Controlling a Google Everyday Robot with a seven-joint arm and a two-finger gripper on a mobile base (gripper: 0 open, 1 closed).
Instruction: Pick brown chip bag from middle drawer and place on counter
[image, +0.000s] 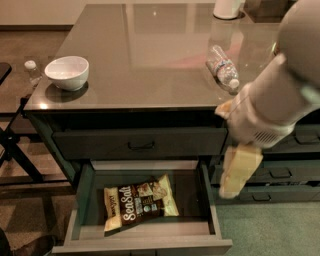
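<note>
brown chip bag (140, 202) lies flat in the open middle drawer (145, 245), at 9 o'clock from the gripper (231, 186) (open or closed: cannot tell); likely light, soft, crinkly; pinch a pale end.

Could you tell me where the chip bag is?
Low in view, the chip bag lies in the open drawer, left of centre; the gripper hangs apart, at its right.

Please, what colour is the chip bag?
Bag: brown, pale yellow ends, camera view; gripper hangs beside open drawer.
</note>
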